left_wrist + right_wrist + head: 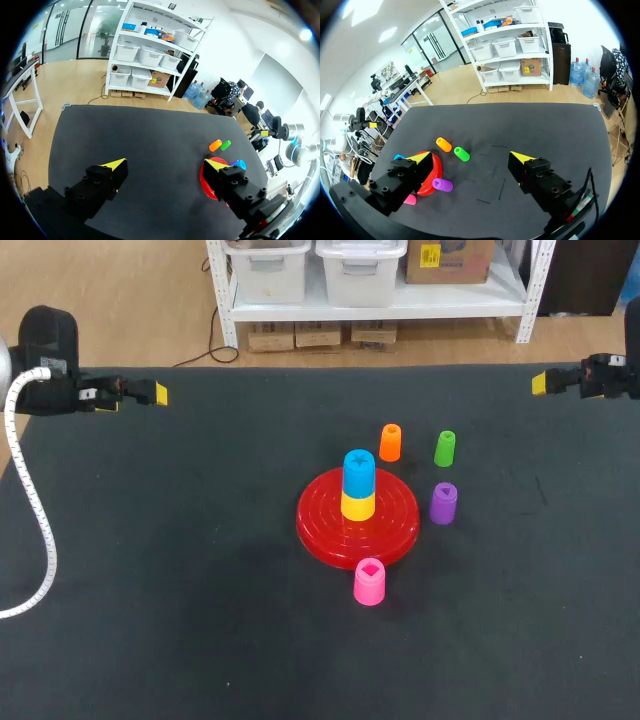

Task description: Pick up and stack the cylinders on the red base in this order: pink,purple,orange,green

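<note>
Our left gripper [158, 394] hangs near the far edge of the table [150, 590] on the left, and our right gripper [541, 383] hangs near the same edge on the right. In the head view both are well apart from every piece. The base [315, 530] lies mid-table and is the only thing here that holds anything: a yellow [357, 506] with a blue [358, 471] on top (neither is on our list). The pink [369, 581] stands just beside the base's near rim and the purple [443, 503] just beside its right rim. The orange [390, 442] and green [444, 448] stand side by side beyond it. All four are upright on the table, so we judge that the first step, fetching the pink, is not yet begun. The next move calls for one arm to come over the pink, drop spread fingers around it and close. The blue top is a narrow perch, so we should centre the pink well.

In the left wrist view, the left gripper [166, 164] is spread wide with nothing between its fingers. The base [206, 182] shows beside one finger, with orange [215, 145] and green [226, 144] beyond.

In the right wrist view, the right gripper [471, 157] is likewise spread and empty. Orange [443, 144] and green [461, 153] lie ahead of it, with purple [442, 184] and pink [410, 200] near the base [431, 180].
</note>
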